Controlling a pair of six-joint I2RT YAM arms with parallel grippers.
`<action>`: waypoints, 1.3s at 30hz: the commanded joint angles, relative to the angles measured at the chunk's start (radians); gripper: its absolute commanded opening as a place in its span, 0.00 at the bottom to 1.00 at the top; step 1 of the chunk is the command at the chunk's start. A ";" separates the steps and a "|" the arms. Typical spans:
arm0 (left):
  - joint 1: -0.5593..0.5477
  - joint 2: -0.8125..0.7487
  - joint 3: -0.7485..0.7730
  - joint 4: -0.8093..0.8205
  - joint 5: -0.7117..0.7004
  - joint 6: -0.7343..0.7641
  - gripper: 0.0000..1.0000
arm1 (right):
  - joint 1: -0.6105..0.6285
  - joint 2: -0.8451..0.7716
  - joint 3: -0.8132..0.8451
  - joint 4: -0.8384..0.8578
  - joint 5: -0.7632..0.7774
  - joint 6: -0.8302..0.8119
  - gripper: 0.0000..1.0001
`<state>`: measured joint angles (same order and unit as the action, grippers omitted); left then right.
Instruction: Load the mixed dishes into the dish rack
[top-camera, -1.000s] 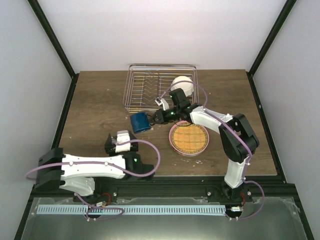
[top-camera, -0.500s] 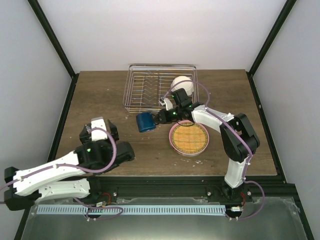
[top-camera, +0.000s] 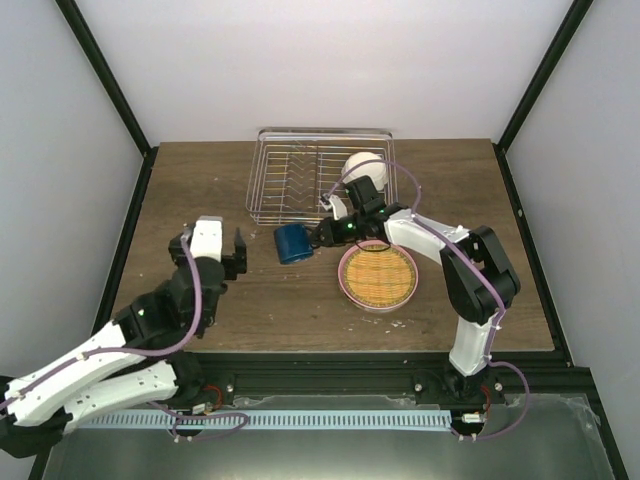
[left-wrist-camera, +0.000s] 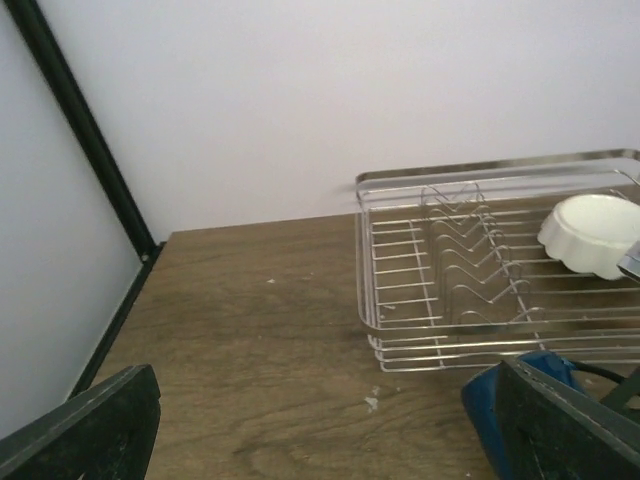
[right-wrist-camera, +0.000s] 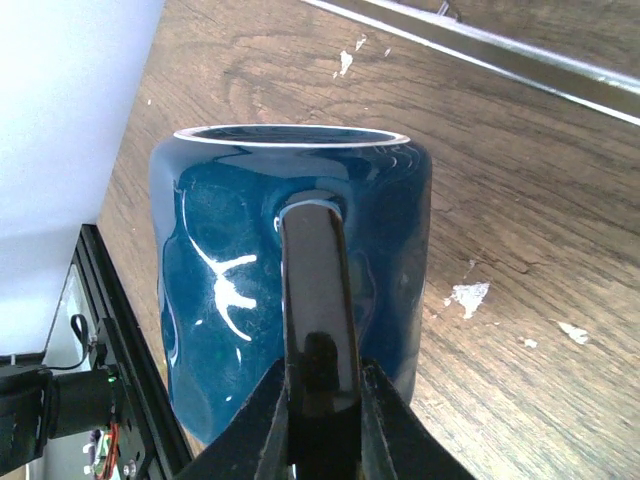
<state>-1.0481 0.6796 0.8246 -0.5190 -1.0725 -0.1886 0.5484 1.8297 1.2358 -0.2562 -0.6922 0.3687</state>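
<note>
beside the silver wire dish rack (top-camera: 300, 221), right gripper (right-wrist-camera: 320, 395) clamps the dark blue ceramic mug (right-wrist-camera: 230, 260) by its handle (right-wrist-camera: 315, 290) for loading; left gripper (top-camera: 212, 252) gapes on the move.

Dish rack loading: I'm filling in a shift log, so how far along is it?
Done: the white bowl sits in the dish rack. In hand: the right gripper is shut on the handle of the blue mug, just in front of the rack. Remaining: the yellow-lime plate, stacked on the pink plate on the table.
</note>
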 joint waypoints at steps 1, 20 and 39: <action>0.112 0.083 0.059 0.024 0.286 0.096 0.94 | -0.017 -0.017 0.088 0.027 -0.015 -0.040 0.03; 0.594 0.296 0.079 0.171 1.208 0.054 0.94 | -0.044 -0.127 0.153 -0.076 0.053 -0.107 0.03; 0.769 0.324 -0.027 0.324 1.378 -0.029 0.93 | -0.044 -0.223 0.288 -0.193 0.544 -0.153 0.03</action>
<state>-0.2913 1.0073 0.8127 -0.2409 0.2790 -0.1986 0.5117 1.5959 1.4448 -0.4671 -0.3542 0.2394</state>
